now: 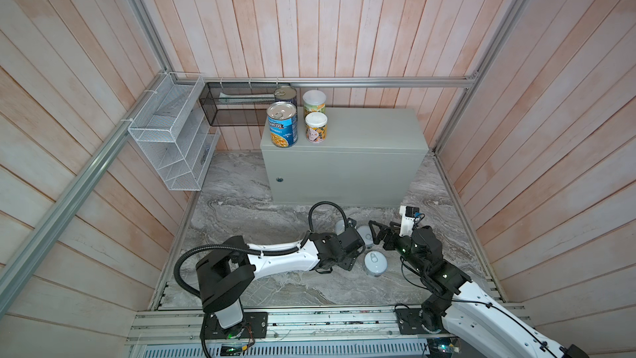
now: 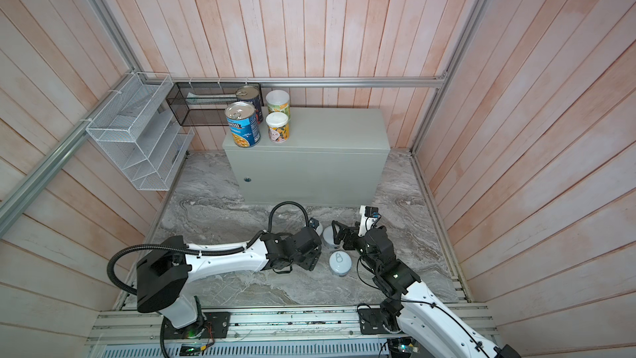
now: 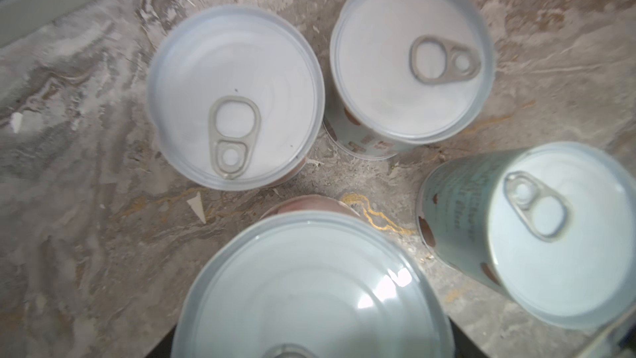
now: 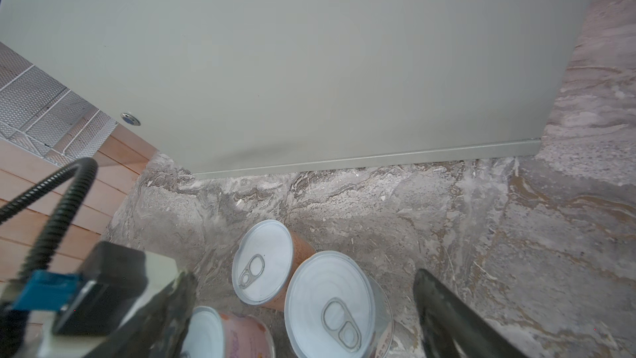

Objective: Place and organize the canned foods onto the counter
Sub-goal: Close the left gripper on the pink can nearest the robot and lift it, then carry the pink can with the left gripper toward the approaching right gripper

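Four cans stand at the left end of the counter (image 1: 361,125) in both top views: the blue Progresso (image 1: 282,125), a second metal-topped can (image 1: 285,94) and two white-lidded cans (image 1: 316,127). Several short pull-tab cans sit on the marble floor in front. My left gripper (image 1: 349,256) is shut on a pink-sided short can (image 3: 309,287), which it hides in both top views. My right gripper (image 4: 303,322) is open. A silver-sided can (image 4: 330,304) shows between its spread fingers, untouched. An orange-sided can (image 4: 265,263) stands just beyond it.
A white wire rack (image 1: 172,132) hangs on the left wall and a black mesh basket (image 1: 237,105) sits behind the counter's left end. The counter's front face (image 4: 309,63) rises close ahead of the right gripper. The two grippers work close together.
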Controlling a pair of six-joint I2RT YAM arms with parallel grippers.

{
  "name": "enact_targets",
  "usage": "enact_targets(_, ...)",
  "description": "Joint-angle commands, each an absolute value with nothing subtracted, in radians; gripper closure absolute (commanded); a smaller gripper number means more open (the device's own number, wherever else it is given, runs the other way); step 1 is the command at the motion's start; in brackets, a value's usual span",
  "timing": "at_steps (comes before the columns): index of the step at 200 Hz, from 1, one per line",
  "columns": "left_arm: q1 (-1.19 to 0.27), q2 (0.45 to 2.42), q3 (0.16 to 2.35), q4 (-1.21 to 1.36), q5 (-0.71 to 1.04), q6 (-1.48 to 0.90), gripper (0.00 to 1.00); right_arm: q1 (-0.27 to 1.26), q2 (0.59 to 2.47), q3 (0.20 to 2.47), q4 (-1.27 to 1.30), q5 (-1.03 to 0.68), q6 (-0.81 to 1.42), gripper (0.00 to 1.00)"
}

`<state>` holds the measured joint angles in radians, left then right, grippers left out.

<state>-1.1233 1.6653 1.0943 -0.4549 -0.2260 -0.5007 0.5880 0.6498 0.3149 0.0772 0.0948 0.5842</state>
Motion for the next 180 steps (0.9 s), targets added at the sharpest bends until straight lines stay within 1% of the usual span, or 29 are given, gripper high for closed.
enact_targets(1,-1.079,1.557,1.086,-0.442,-0.185,-0.489,0.42,0.587,0.661,0.334,0.104,0.046,0.527,0.03)
enact_targets(31,-0.999,1.447,1.047,-0.446,-0.102,-0.497,0.44,0.611,0.681,0.366,0.120,0.002,0.448,0.03)
enact_targets(56,-0.963,1.379,1.041,-0.486,-0.088,-0.494,0.45,0.650,0.689,0.367,0.170,-0.030,0.393,0.03)
enact_targets(59,-0.931,1.374,1.042,-0.492,-0.086,-0.494,0.45,0.655,0.691,0.368,0.175,-0.034,0.387,0.03)
enact_targets(69,-0.910,1.354,1.045,-0.513,-0.075,-0.498,0.45,0.676,0.697,0.371,0.193,-0.041,0.369,0.03)
enact_targets(81,-0.896,1.332,1.046,-0.531,-0.058,-0.509,0.45,0.716,0.703,0.376,0.214,-0.037,0.340,0.04)
enact_targets(107,-0.872,1.279,1.046,-0.542,-0.007,-0.536,0.45,0.853,0.726,0.412,0.234,0.040,0.243,0.04)
enact_targets(138,-0.831,1.247,1.079,-0.563,0.086,-0.517,0.45,0.978,0.746,0.412,0.338,0.043,0.145,0.04)
enact_targets(161,-0.796,1.245,1.113,-0.598,0.122,-0.477,0.45,0.997,0.765,0.395,0.437,0.026,0.098,0.04)
enact_targets(180,-0.748,1.256,1.136,-0.624,0.192,-0.444,0.45,0.997,0.817,0.426,0.445,0.025,0.055,0.04)
